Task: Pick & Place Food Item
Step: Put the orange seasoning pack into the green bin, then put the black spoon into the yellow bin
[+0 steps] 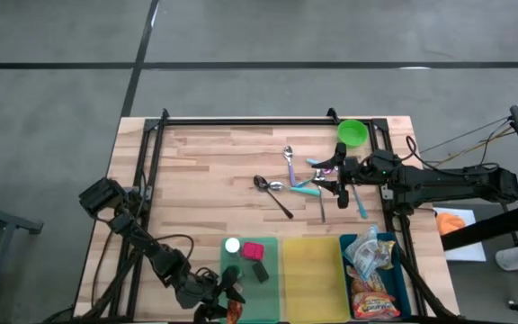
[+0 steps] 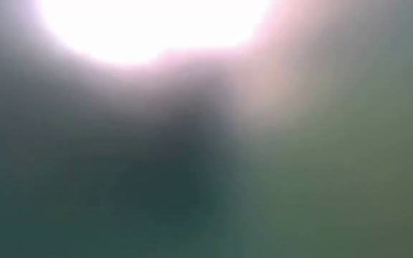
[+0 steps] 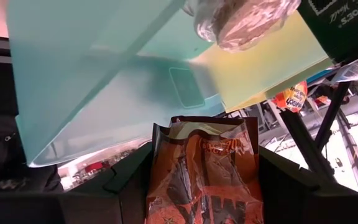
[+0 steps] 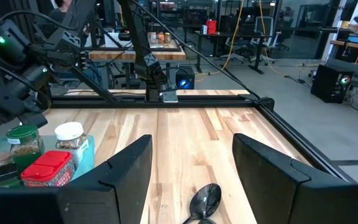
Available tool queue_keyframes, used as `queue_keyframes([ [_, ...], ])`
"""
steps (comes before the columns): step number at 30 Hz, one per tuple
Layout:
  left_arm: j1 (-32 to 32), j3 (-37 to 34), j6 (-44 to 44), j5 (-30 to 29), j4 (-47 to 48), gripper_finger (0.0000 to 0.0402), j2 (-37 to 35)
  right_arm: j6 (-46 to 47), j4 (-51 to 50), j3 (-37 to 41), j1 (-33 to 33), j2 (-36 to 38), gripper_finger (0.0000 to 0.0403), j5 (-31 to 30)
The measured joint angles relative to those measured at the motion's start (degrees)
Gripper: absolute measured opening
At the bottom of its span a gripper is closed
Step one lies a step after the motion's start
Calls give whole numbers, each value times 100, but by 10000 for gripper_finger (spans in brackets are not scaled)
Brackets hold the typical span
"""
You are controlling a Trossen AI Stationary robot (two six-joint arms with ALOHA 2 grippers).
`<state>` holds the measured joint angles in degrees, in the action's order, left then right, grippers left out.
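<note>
Left gripper (image 1: 226, 309): fingers closed on an orange snack packet (image 3: 205, 177). Right gripper (image 1: 331, 183): fingers wide, nothing between them.

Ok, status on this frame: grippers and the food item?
Left gripper shut on orange snack packet, at green tray near edge. Right gripper open, hovering over spoons. Low view washed out.

Three bins (image 1: 311, 270) sit side by side along the table's (image 1: 205, 171) near edge. The left bin holds jars (image 1: 232, 245), the right one snack packets (image 1: 367, 256). Behind them, utensils (image 1: 288, 184) lie mid-table, with a bowl (image 1: 352, 132) near the far right corner.
</note>
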<state>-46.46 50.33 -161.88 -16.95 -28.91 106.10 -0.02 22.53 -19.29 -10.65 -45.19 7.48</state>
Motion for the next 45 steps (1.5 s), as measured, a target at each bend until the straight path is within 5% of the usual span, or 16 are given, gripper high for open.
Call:
queue_keyframes([
  [19,-11,0,-215,44,160,234,-7,-1,0,0,0,0,221,1],
  [31,-9,2,-343,42,181,361,-9,0,0,0,-1,0,221,0],
  [45,-7,2,-294,22,141,366,-9,-1,0,1,0,0,221,0],
])
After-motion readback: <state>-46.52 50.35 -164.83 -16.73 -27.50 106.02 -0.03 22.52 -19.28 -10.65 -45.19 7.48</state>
